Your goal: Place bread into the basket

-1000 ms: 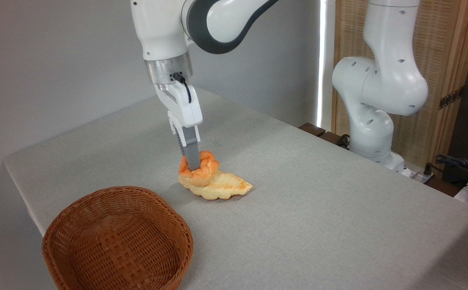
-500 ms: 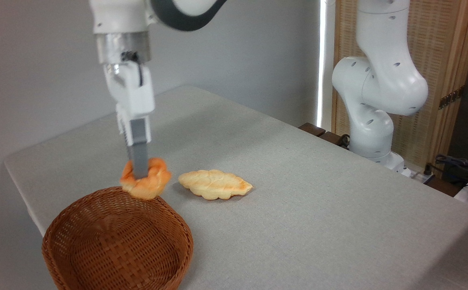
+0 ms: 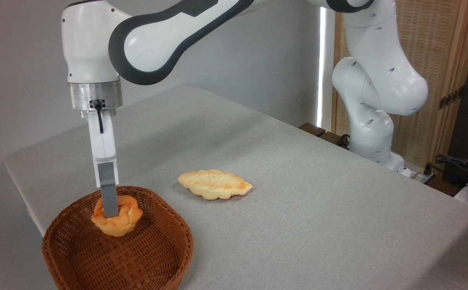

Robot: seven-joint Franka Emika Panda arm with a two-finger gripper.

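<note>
Nearest the camera sits the basket point(image 3: 159, 257), a round, shallow, reddish-brown wicker bowl at the front left corner of the table point(image 3: 318, 209). The bread point(image 3: 122, 219), a small puffy orange-golden bun with a knotted top, is inside the basket's rim, over the rear part of the bowl. Whether it rests on the weave or hangs just above it cannot be told from this angle.

The gripper point(image 3: 110, 209) comes straight down from above and is opening to let go of the bun; one grey finger point(image 3: 108, 193) shows in front, pressed into the bun's top, while the other finger is hidden behind it.

The step in hand looks like the placing itself: the bun is over the basket and low, so the carrying seems finished and the release has begun. The next move calls for the fingers to finish parting so the soft bun settles into the bowl, then a straight lift so nothing catches on the rim.

Further back on the grey cloth, well apart from the basket, lies a flat, pale, leaf-shaped loaf point(image 3: 215, 184), untouched. Beyond it, at the far right edge, stands the white arm's base point(image 3: 373, 133), before a slatted wooden screen point(image 3: 439, 60).
</note>
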